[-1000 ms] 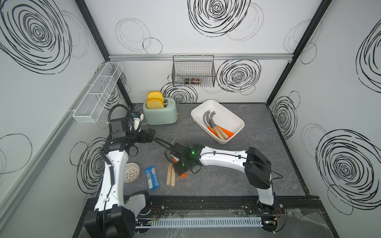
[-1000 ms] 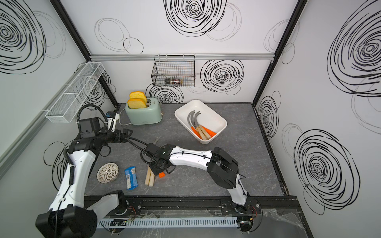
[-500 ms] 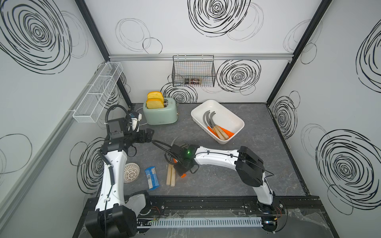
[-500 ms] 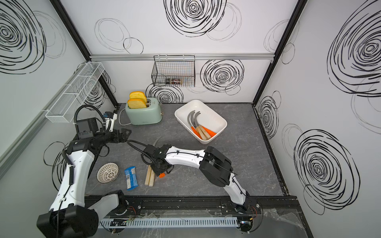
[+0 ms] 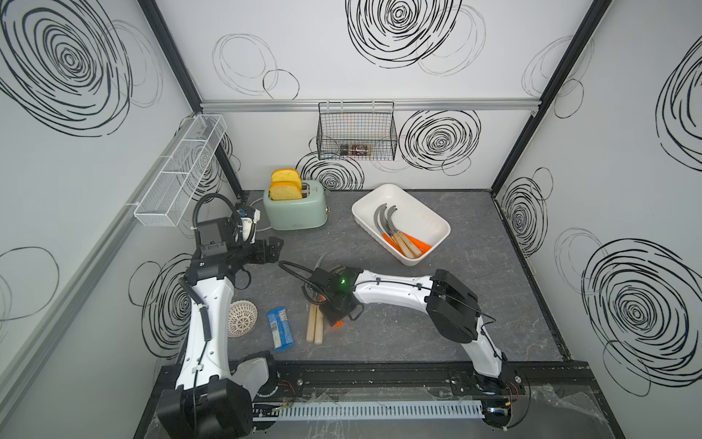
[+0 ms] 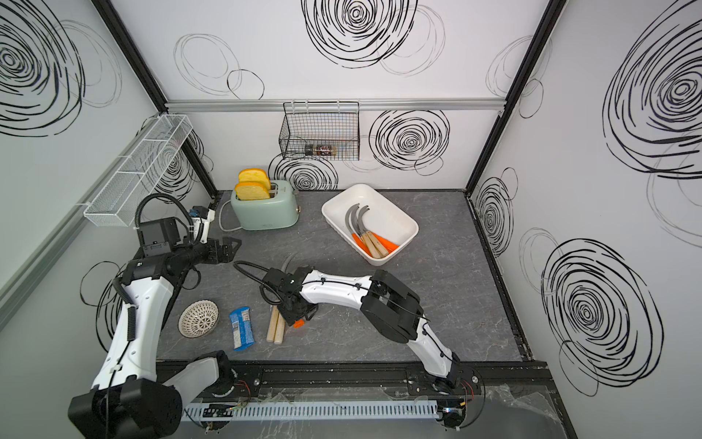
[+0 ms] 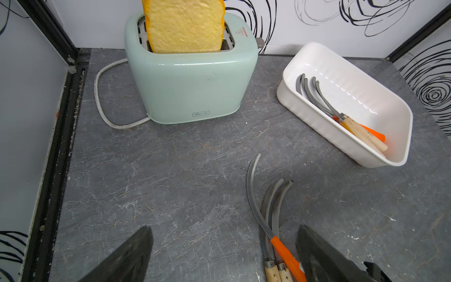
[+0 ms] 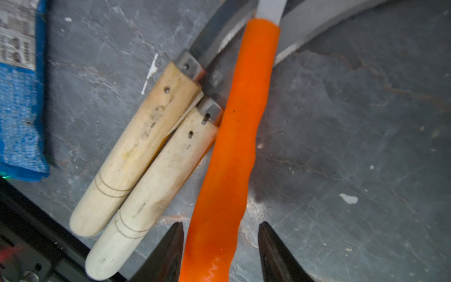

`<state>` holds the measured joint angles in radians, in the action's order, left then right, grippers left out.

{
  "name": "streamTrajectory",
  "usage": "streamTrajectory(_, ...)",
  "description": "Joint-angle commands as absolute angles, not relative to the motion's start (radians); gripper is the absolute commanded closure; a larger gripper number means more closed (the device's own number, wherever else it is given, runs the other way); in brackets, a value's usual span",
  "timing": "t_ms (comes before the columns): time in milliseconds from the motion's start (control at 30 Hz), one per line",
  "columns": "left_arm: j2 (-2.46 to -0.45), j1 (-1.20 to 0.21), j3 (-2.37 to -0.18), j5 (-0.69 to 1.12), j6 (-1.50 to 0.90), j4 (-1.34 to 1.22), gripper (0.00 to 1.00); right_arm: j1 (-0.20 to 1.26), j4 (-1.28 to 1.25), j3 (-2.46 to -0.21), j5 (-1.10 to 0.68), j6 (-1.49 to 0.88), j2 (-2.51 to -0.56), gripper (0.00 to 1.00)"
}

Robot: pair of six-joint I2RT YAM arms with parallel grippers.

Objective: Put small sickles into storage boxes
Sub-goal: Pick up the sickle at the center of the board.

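My right gripper (image 8: 220,224) is open and low over the table. Its jaws straddle the orange handle of a small sickle (image 8: 231,146): one finger is against the handle and a gap shows at the other. Two wooden-handled small sickles (image 8: 146,136) lie side by side against it, partly under it. In both top views this pile (image 5: 315,327) (image 6: 276,328) sits at the front middle under the right gripper (image 5: 334,317). The white storage box (image 5: 414,216) (image 6: 387,216) at the back right holds several sickles (image 5: 395,232). My left gripper (image 7: 224,228) (image 5: 275,245) hovers open and empty, left of the pile.
A mint toaster (image 5: 296,207) with bread stands at the back left, its cord on the table. A blue packet (image 5: 280,328) and a white perforated dome (image 5: 242,318) lie left of the pile. A black wire basket (image 5: 357,133) and a white mesh rack (image 5: 182,171) hang on the walls.
The right arm's elbow has swung a little to the left while its gripper stays over the orange handle. The left arm has barely moved.
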<state>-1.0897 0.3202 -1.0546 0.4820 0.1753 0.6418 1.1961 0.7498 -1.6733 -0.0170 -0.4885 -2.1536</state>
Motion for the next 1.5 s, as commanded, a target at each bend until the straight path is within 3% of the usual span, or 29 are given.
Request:
streamTrajectory(0, -1.075, 0.336, -1.049, 0.513, 0.191, 0.623, 0.04, 1.203, 0.787, -1.711, -0.003, -0.478, -2.176, 0.48)
streamTrajectory(900, -1.082, 0.345, -1.051, 0.529, 0.189, 0.617, 0.04, 1.207, 0.845, -1.800, 0.046, -0.454, -2.269, 0.52)
streamTrajectory(1467, -1.087, 0.350, -1.067, 0.538, 0.185, 0.618, 0.04, 1.212, 0.872, -1.809, 0.079, -0.456, -2.287, 0.64)
